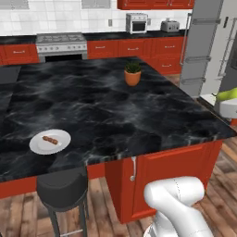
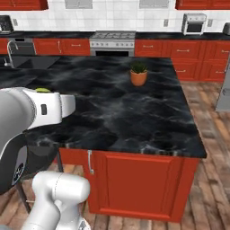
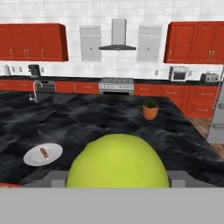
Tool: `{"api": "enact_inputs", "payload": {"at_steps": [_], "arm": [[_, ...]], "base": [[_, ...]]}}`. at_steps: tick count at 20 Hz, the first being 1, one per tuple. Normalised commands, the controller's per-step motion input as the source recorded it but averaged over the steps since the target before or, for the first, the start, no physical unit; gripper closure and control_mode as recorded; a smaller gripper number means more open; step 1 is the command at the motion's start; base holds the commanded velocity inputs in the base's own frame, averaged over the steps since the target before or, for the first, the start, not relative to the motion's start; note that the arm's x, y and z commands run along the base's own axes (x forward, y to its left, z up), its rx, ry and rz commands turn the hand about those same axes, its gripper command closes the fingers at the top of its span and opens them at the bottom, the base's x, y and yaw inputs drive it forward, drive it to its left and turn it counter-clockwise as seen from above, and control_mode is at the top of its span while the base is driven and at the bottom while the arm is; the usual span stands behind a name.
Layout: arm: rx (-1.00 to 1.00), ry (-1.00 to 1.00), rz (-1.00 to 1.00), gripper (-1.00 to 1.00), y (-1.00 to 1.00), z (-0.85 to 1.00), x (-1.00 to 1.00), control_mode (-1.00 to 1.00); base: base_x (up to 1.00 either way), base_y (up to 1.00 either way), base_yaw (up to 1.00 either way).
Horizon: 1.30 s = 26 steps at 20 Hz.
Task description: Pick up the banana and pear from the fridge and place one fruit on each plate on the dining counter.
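Note:
My gripper [image 3: 117, 186] is shut on the pear [image 3: 117, 162], a yellow-green fruit that bulges large at the bottom of the hand view. The pear [image 1: 227, 95] also peeks out at the right edge of the left base view, off the right end of the dining counter [image 1: 115, 106]. A sliver of the pear [image 2: 42, 90] shows above my hand in the right base view. One white plate [image 1: 50, 141] with a brown morsel lies near the counter's front left; the hand view has this plate [image 3: 43, 154] at lower left. The grey fridge [image 1: 201, 46] stands at the right. The banana is out of view.
A potted plant [image 1: 132, 74] in a terracotta pot stands on the counter's far side. A black stool [image 1: 62, 190] sits under the near edge below the plate. The stove [image 1: 61, 45] and toaster [image 1: 170, 25] line the back wall. Wooden floor runs around the counter's right end.

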Motion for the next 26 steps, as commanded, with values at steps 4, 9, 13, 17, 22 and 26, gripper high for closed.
{"api": "enact_inputs", "payload": {"at_steps": [4,9,13,17,22,26], "arm": [[0.0,0.0,0.0,1.0,0.0,0.0,0.0,1.0],[0.0,0.0,0.0,1.0,0.0,0.0,0.0,1.0],[0.0,0.0,0.0,1.0,0.0,0.0,0.0,1.0],[0.0,0.0,0.0,1.0,0.0,0.0,0.0,1.0],[-0.02,0.35,0.02,1.0,0.48,-0.22,0.8,-1.0],[-0.08,0.5,0.04,1.0,0.8,-0.62,1.0,-1.0]], "base": [[0.34,0.99,0.0],[0.64,0.88,0.0],[0.82,0.45,0.03],[0.96,0.29,0.05],[0.2,0.07,0.01],[0.0,0.0,0.0]]}}
